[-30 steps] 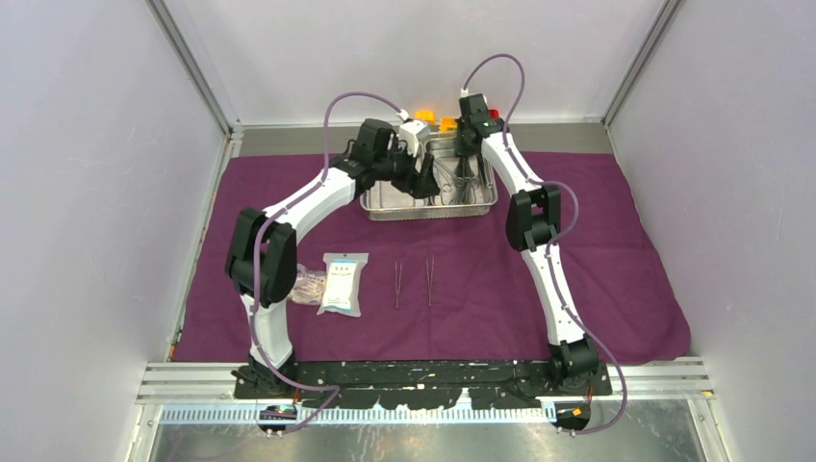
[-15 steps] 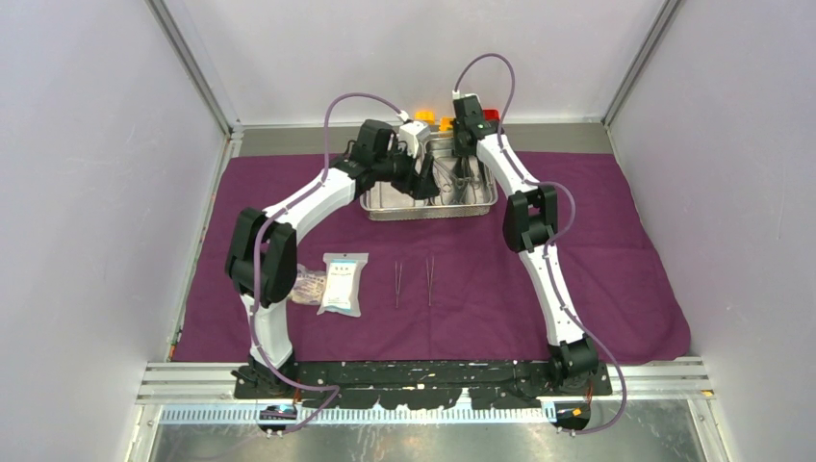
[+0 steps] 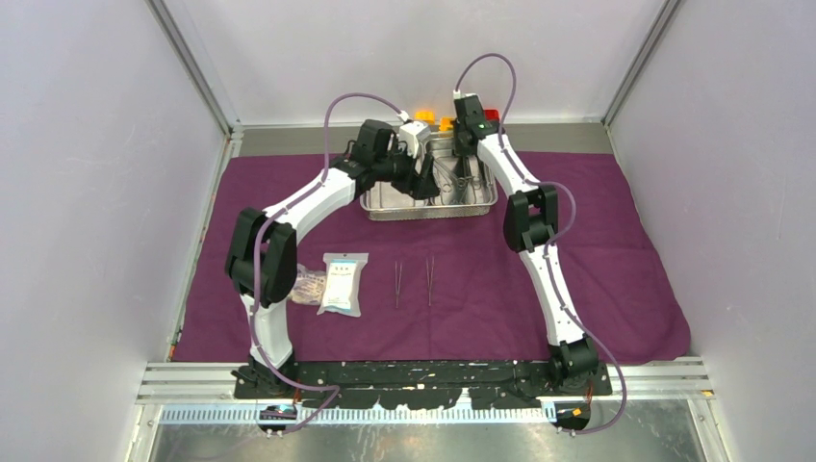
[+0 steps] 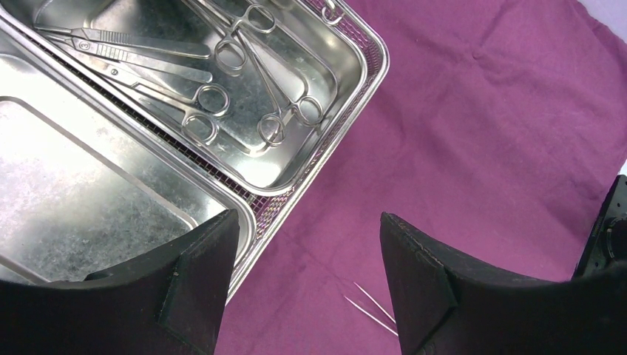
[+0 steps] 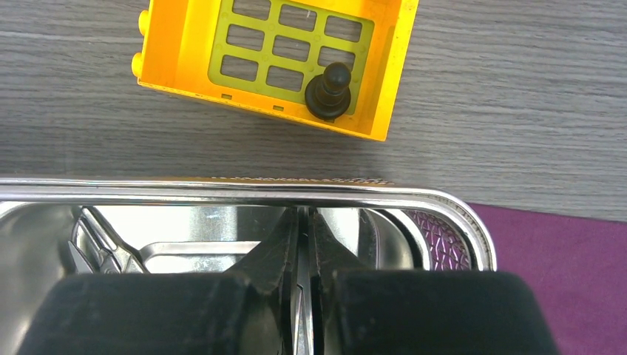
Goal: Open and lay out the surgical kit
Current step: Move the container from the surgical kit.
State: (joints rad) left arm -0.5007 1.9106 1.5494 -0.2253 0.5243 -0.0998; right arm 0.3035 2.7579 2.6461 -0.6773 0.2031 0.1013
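Left claw [image 4: 307, 248] gapes wide, empty, over the tray's [image 4: 89, 192] corner. Right claw [image 5: 303, 216] nearly closed, we think nipping a thin steel instrument [image 5: 302, 296]; its camera shows the yellow brick [image 5: 273, 63].

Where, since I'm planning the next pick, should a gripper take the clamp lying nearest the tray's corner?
By its two finger rings, coming straight down from above. The clamp lies flat on the floor of the tray, rings side by side near the wall, while its shanks run in among the other tools, so the rings look freest.

Instruments [image 4: 251, 96] in tray [image 3: 430, 211]; tweezers [image 3: 396, 285], packets [image 3: 344, 282] on cloth [image 3: 597, 269].
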